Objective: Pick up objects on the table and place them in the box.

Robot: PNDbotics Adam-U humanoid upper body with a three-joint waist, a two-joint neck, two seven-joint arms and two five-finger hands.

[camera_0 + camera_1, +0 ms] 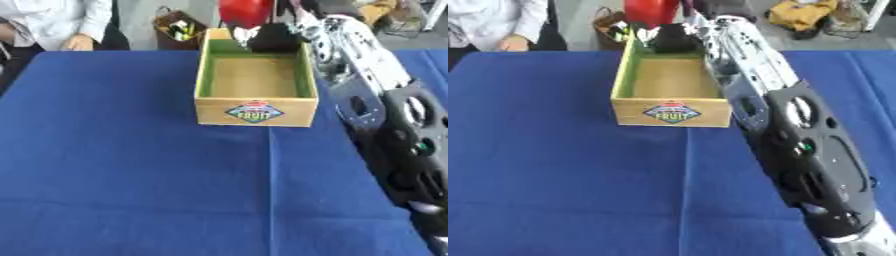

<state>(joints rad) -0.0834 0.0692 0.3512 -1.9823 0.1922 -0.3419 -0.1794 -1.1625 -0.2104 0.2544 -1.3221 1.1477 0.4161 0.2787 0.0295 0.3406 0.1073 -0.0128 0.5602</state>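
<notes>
- The right hand [273, 37] reaches over the far end of the box, its dark fingers curled round a red object [246, 12] held above the box's far rim.
- The red object is rounded and glossy; what it is cannot be made out. It sits above the box, not inside it.
- The right arm [798, 130] runs from the lower right corner up along the box's right side, black with silver joints, and hides part of the desk on that side.
- The box [255, 111] is wooden with green inner walls and a bare brown floor; a diamond label reading "FRUIT" is on its near face. It stands on the far middle of the desk.
- The desk [131, 175] is covered with a blue cloth, with a crease running toward the viewer from the box.
- Beyond the far edge, a dark basket [178, 29] with greenish things in it stands on the floor just behind the box's left corner.
- A yellow bundle [801, 13] lies on the floor at the far right.
- The left hand shows in neither view.
</notes>
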